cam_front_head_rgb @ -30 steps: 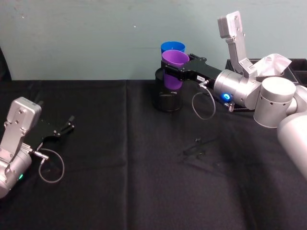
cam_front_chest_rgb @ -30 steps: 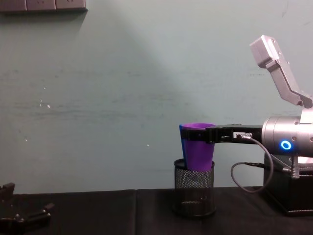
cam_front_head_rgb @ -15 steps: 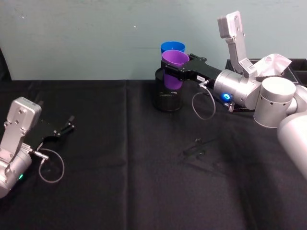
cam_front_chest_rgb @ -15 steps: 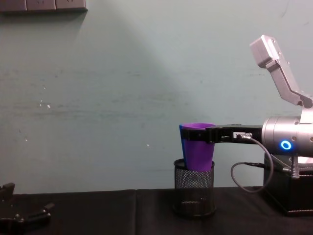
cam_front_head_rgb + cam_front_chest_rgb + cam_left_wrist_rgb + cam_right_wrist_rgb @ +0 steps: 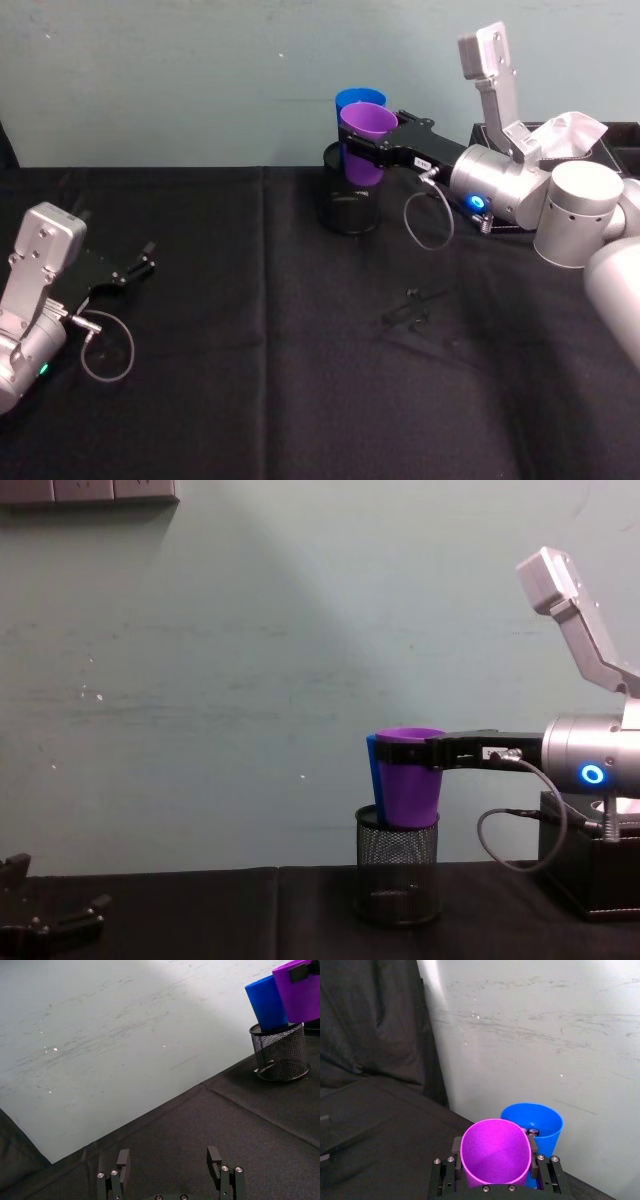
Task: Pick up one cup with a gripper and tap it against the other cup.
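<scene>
Purple cup (image 5: 366, 125), head view: clamped in right claw (image 5: 358, 150), raised at tabletop (image 5: 300, 380) 1 o'clock, at 5 o'clock of blue cup (image 5: 358, 98). Blue cup seated in black mesh holder (image 5: 349, 212). Left claw (image 5: 140, 265) parked at 8 o'clock.
Left wrist view: left claw spread wide, empty.
Right wrist view: cups appear touching.
Chest view: purple cup base level with holder rim.

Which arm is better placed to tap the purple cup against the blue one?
Right: the right gripper is shut on the purple cup, close beside the blue cup. The left gripper lies open, far off to the left.
</scene>
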`<state>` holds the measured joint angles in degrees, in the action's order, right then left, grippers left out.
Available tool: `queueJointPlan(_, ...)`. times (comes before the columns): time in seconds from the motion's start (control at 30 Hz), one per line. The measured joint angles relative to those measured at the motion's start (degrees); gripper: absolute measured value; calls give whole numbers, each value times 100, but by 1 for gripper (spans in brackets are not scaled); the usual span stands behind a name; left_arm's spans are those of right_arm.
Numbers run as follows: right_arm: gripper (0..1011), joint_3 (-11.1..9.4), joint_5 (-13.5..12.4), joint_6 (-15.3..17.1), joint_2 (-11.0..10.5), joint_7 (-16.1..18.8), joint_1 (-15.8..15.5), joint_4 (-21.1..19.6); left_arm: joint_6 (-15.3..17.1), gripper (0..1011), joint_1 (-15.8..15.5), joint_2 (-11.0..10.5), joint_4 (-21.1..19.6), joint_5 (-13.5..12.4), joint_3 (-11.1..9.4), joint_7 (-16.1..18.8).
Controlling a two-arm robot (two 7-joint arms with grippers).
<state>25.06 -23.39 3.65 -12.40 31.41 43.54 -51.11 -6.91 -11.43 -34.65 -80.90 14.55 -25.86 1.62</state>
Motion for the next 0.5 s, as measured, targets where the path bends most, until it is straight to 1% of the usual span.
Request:
queueJointPlan(0.07,731,-10,-2,26,-33,5,-43,-85,0,1000,0,0,0,0,0,0)
queueJointPlan(0.27,731,-28,-77,199,-186,53,-272,-544,0,1000,0,0,0,0,0,0)
queueJointPlan(0.37,731,-13,-157,326,-296,93,-449,-895,0,1000,0,0,0,0,0,0)
queueJointPlan(0.47,731,0,-207,384,-360,101,-549,-1084,0,1000,0,0,0,0,0,0)
queueJointPlan(0.5,731,9,-245,419,-406,104,-613,-1215,0,1000,0,0,0,0,0,0)
